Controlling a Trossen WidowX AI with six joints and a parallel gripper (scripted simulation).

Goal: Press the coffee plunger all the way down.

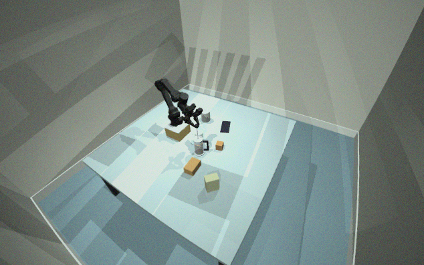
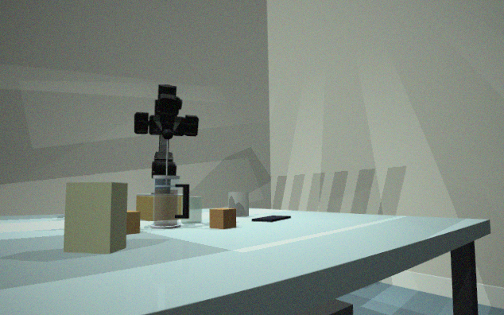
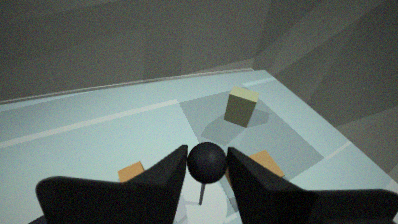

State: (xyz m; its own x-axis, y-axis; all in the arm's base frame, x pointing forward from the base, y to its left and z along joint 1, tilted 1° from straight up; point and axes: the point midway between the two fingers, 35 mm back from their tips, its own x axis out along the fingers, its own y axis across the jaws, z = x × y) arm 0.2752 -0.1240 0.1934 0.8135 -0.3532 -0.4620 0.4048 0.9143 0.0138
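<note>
Wrist view: gripper (image 3: 206, 161) at bottom centre, both fingers pressed against the black knob (image 3: 206, 162) of the plunger, clenched on it; thin rod (image 3: 201, 194) runs down beneath. Pale block (image 3: 241, 106) upper right of centre; orange block (image 3: 266, 163) just right of the fingers; a second orange block (image 3: 131, 171) to their left.

Top view: press (image 1: 199, 146), glass with black handle, upright near frame centre on the counter (image 1: 271, 140), below the arm (image 1: 175, 102). Tan box (image 1: 177, 132) to its upper left, small orange cube (image 1: 219, 145) just right, dark flat slab (image 1: 225, 126) upper right, grey cylinder (image 1: 205, 117) above.

Exterior view: plunger rod raised above the press (image 2: 165, 203), knob (image 2: 167, 134) high at the gripper.
</note>
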